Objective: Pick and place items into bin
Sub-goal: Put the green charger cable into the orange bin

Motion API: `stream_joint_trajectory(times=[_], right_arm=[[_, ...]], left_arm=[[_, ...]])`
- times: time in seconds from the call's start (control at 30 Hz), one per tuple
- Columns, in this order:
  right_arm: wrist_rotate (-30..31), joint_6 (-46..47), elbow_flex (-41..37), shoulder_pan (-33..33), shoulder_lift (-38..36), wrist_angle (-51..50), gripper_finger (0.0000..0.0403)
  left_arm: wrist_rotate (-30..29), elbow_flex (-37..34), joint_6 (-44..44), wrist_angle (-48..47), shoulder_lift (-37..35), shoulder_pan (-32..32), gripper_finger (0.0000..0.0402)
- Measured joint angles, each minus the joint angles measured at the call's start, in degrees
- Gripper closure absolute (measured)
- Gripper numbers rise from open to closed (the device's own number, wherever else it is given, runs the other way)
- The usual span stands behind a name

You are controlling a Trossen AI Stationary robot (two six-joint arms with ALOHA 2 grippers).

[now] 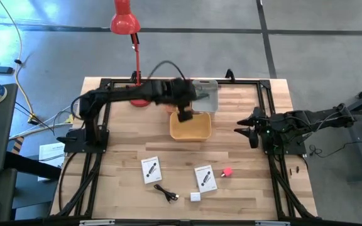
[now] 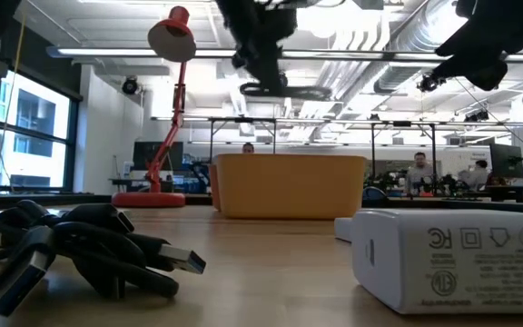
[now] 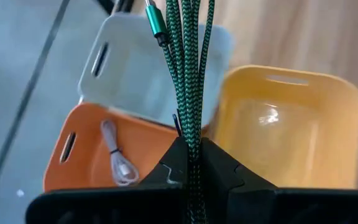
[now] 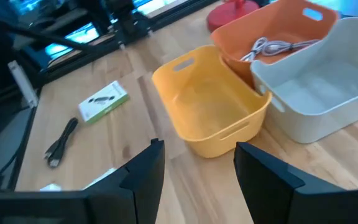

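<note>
When scanned from above, 3 bins packed together at the far middle of the surface (image 1: 244,194): yellow bin (image 1: 190,129) nearest, white bin (image 1: 207,93) behind it, orange bin (image 4: 272,28) beside the white one and touching the yellow one's far rim. In the orange bin, 1 coiled white cable (image 4: 272,45). In the yellow and white bins, only bare floor on show. Red lamp (image 1: 125,22) at the far edge, its base just left of the orange bin.

Above the yellow bin's far rim, left end effector (image 1: 184,115) clamped fully shut on a green cable (image 3: 188,68). Folded into several parallel strands, pinched between the 2 fingers (image 3: 219,171); long axis straight out from the fingertips, green plug (image 3: 156,22) at the far end of 1 strand. From surface height, seen as a loop dangling below the end effector, clear of the yellow bin.

Right end effector (image 4: 197,168) parked over the right side of the surface, pointed toward the bins, fingers spread apart, gripping nothing.

On the near part of the surface, well apart from the bins: 2 white cards (image 1: 151,169) (image 1: 205,177), red-pink cube (image 1: 227,171) just beside the right card, black cable (image 1: 166,193), white block (image 1: 195,196) near it.
</note>
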Motion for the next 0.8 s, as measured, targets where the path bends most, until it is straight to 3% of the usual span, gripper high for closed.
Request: stream_joint_trajectory(times=[0.17, 0.4, 0.8], right_arm=[[3.05, 1.42, 0.0, 0.0, 0.0, 0.02, 0.022], [6.87, 2.72, 0.0, 0.0, 0.02, 0.04, 0.022], [8.92, 1.93, 0.02, 0.0, 0.0, 0.02, 0.022]], left_arm=[[2.34, 0.0, -2.39, 1.41, 0.0, 7.15, 0.04], [7.23, -1.76, -12.11, 1.45, 0.76, 14.54, 0.0399], [10.04, -16.53, -26.95, 8.94, 0.85, 14.8, 0.0396]])
